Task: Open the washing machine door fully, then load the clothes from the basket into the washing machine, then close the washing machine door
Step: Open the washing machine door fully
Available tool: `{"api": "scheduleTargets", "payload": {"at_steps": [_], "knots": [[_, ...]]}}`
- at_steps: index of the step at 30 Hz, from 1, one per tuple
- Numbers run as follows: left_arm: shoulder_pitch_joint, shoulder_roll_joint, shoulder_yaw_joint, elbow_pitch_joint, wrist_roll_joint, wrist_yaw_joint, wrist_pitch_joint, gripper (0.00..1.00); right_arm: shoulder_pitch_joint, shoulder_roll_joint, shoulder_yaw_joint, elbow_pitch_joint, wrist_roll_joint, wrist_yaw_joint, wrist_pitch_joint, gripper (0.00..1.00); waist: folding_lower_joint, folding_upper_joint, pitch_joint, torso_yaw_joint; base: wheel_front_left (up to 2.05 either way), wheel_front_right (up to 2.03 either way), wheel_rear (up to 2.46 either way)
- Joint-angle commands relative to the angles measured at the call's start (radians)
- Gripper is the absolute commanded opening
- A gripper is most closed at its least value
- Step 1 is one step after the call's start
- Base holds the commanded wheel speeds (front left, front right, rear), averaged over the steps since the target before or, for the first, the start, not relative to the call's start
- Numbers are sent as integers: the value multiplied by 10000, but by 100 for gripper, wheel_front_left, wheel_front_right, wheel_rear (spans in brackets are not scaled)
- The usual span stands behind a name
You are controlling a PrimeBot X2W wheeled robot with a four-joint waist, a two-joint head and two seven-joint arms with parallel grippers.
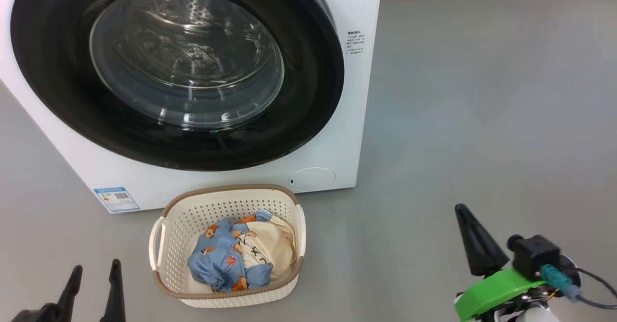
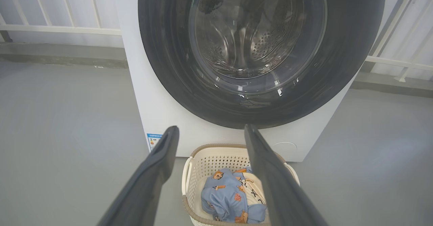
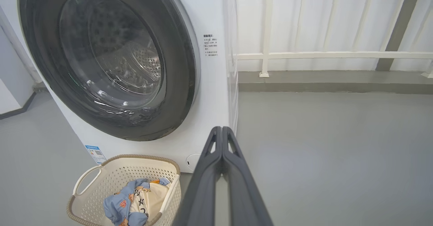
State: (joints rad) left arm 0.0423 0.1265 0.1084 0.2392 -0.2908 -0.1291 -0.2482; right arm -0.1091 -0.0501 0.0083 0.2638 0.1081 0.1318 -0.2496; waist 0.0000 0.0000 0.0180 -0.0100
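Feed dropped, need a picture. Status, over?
Left gripper open, right gripper shut, both empty. Washing machine door closed; clothes in basket. Basket on floor below door.

Straight ahead of the left hand point(image 1: 96, 264) and ahead-left of the right hand point(image 1: 462, 211), the washing machine door point(image 1: 58, 71) sits shut in the white front of the washing machine point(image 1: 347, 119), its black rim and glass closing off the drum. The basket point(image 1: 226, 188) stands on the floor point(image 1: 482, 95) just before the machine, ahead and right of the left hand and well left of the right hand, its top open with free room above the clothes point(image 1: 221, 259) lying low inside. Ahead and right of the right hand the grey floor runs open along the machine's side to a curb point(image 3: 338, 80) and a white railing point(image 3: 321, 55).
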Motion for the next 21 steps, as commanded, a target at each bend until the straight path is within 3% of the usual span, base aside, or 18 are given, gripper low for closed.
{"api": "scheduleTargets", "payload": {"at_steps": [1,13,21], "knots": [[-291,240,315,-182,-113,-16,-136,100,-347,-1,158,-306,201,-11,-122,0,0,0,6,1,0,0,0],[-263,332,332,-159,-199,-16,-136,100,-349,-1,-469,-310,2917,-11,-122,0,0,0,128,67,0,0,0],[-306,443,275,-192,-325,-16,-136,100,-874,-1,-1508,387,7824,-11,-122,0,0,0,534,150,0,0,0]]}}
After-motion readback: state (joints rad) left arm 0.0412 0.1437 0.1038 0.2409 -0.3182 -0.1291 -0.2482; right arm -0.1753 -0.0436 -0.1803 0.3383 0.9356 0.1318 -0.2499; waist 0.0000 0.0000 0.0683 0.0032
